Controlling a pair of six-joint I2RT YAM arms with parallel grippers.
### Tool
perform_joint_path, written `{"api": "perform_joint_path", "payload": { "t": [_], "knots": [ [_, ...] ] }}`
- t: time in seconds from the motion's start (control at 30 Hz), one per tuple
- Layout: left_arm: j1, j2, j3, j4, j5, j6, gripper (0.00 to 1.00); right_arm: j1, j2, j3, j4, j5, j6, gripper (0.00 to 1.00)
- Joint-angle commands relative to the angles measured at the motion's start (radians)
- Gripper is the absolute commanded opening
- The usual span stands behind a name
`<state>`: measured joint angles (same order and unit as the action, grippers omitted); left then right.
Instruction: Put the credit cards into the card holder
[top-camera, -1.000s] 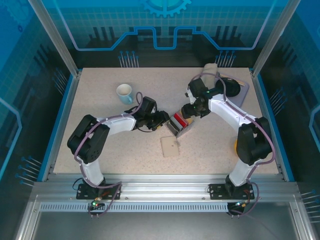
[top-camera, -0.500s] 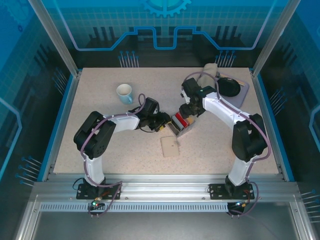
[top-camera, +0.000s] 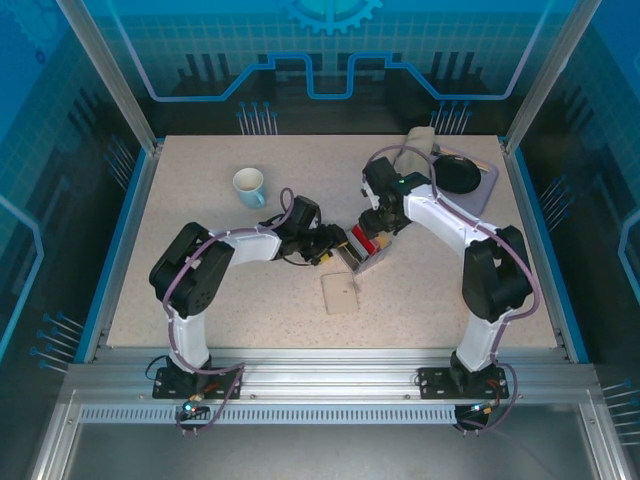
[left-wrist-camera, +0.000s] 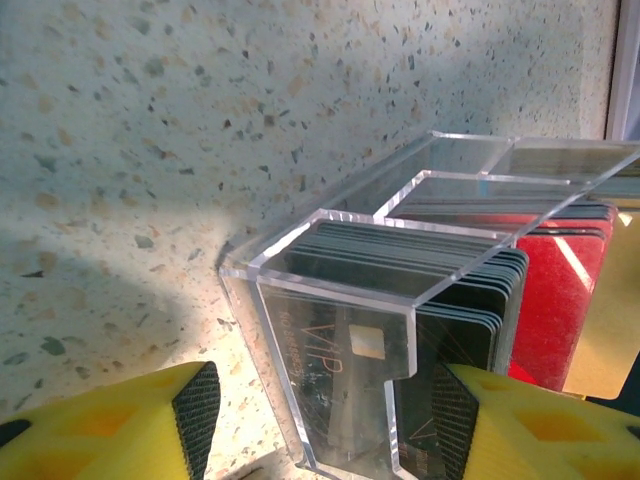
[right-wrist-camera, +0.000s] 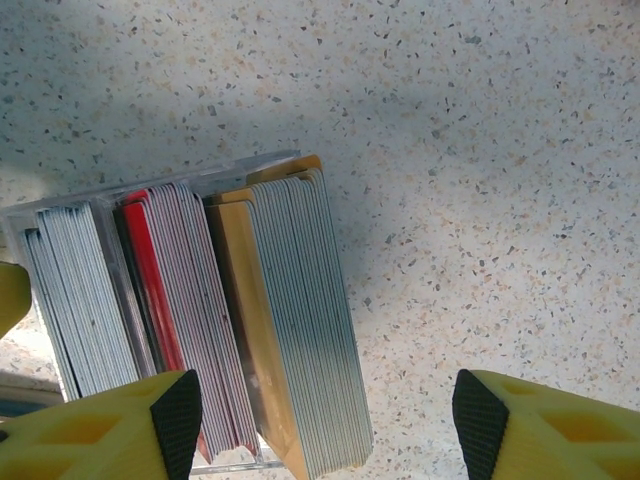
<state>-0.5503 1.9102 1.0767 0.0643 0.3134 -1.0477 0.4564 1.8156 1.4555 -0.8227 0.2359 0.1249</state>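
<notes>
Several credit cards (right-wrist-camera: 290, 330) stand on edge in a clear acrylic rack (left-wrist-camera: 340, 300): grey-edged, tan, red (left-wrist-camera: 555, 300) and black ones, a black VIP card (left-wrist-camera: 330, 360) at the near end. My left gripper (left-wrist-camera: 325, 420) is open, and its fingers straddle that end of the rack without pressing it. Open too, my right gripper (right-wrist-camera: 320, 420) hangs over the tan and grey stack. From above, both grippers (top-camera: 335, 243) (top-camera: 378, 222) meet at the rack (top-camera: 366, 256). The card holder (top-camera: 340, 293), flat and beige, lies on the table just in front of the rack.
A light blue mug (top-camera: 249, 186) stands at the back left. A dark tray (top-camera: 462, 175) and a beige item (top-camera: 420, 138) sit at the back right. A yellow object (top-camera: 472, 292) is hidden behind the right arm.
My left gripper has crept right up to the rack's end and its jaws have widened slightly. The right arm shifted only slightly and still hovers over the cards.
</notes>
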Motion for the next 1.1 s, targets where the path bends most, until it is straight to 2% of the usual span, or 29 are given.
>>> {"api": "perform_joint_path", "payload": {
  "t": [0.0, 0.4, 0.67, 1.07],
  "knots": [
    [-0.009, 0.015, 0.014, -0.019, 0.023, 0.018, 0.61, 0.001, 0.038, 0.025, -0.037, 0.031, -0.019, 0.70],
    [-0.009, 0.046, 0.014, -0.077, -0.002, 0.031, 0.56, 0.007, 0.072, 0.045, -0.050, 0.148, -0.039, 0.70],
    [-0.010, 0.059, 0.023, -0.095, -0.004, 0.040, 0.55, 0.009, 0.059, 0.059, -0.056, 0.154, -0.047, 0.68],
    [-0.009, 0.061, 0.031, -0.105, -0.002, 0.043, 0.55, 0.027, 0.056, 0.057, -0.051, 0.142, -0.062, 0.49]
  ]
}}
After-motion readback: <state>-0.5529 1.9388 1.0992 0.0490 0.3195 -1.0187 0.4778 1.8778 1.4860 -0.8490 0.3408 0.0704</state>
